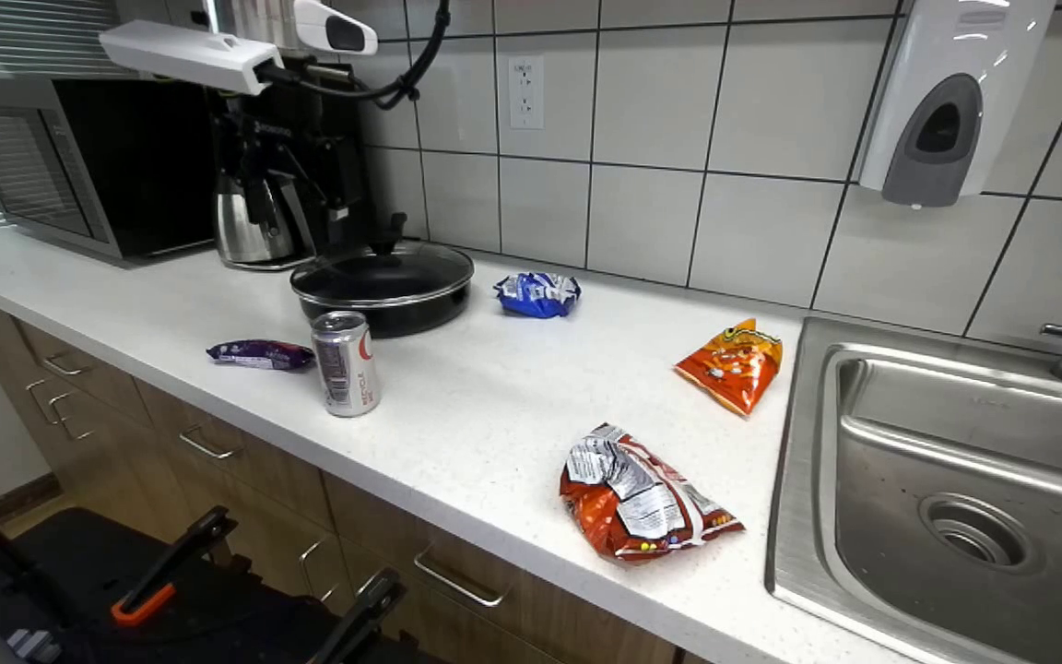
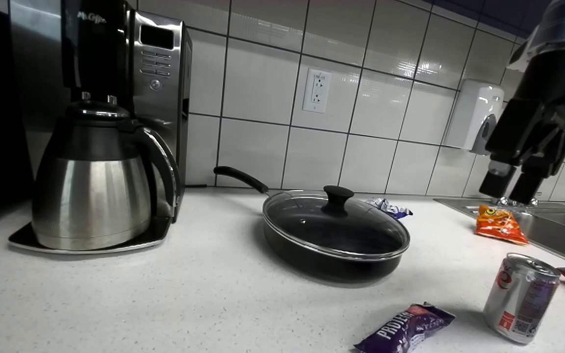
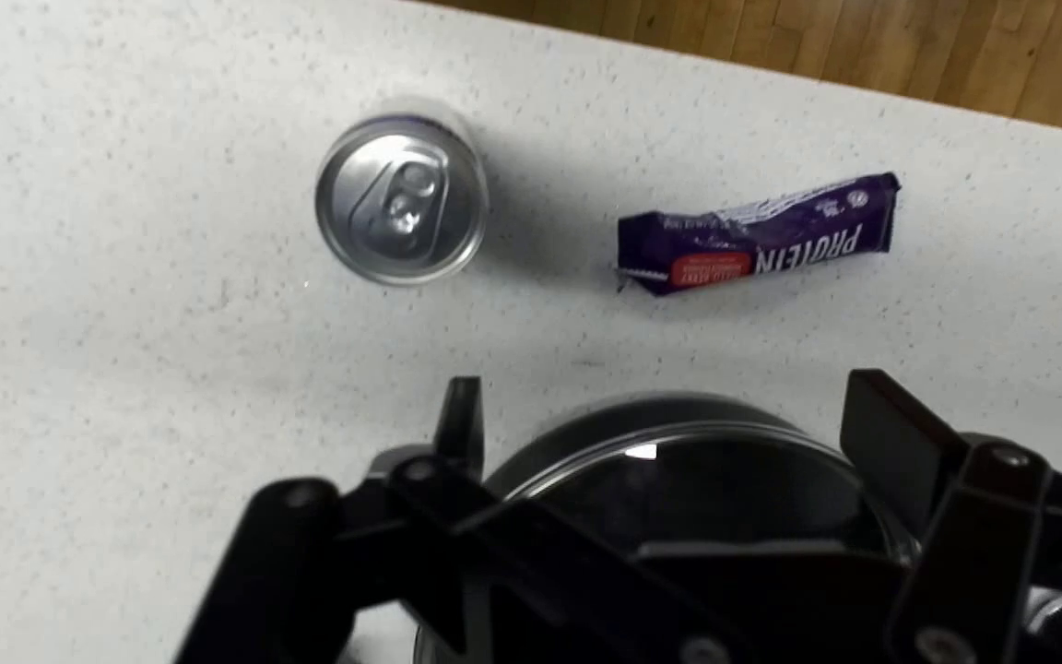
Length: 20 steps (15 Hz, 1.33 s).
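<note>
A: Tips, left to right in an exterior view?
B: Bar (image 1: 260, 354), near left: flat, probably wants a low pinch. Can (image 1: 345, 364), right of it, upright: tippy, I'd guess; straight down, slow. Pan (image 1: 416, 312), next right, farther: don't knock the lid (image 1: 374, 277).
A: Claw (image 3: 665, 397)?
B: Wide, empty, touching nothing; wrist view puts it above the pan's near edge.

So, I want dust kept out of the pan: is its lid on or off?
On: in both exterior views, the glass lid covers the pan, its knob pointing up.
</note>
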Tool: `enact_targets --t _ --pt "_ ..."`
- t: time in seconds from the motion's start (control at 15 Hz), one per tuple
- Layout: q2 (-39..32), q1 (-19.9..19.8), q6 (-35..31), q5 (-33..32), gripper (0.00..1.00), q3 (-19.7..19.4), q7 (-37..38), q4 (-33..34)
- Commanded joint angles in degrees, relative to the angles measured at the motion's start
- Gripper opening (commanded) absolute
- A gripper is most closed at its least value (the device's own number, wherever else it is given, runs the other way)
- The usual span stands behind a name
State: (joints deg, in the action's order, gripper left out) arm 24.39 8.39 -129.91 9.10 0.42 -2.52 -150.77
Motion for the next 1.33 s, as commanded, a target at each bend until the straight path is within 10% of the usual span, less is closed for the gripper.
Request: enact_targets --t 0.0,0.47,1.27 --pt "-7.3 -1.5 -5.6 -3.7 1.00 1.9 -0.3 5.3" --pt "-19.6 -0.9 -16.6 -5.2 1.00 1.9 -2.9 13.4" --pt "-31.9 -0.8 -16.9 -8.2 1.00 5.0 -2.3 24.5"
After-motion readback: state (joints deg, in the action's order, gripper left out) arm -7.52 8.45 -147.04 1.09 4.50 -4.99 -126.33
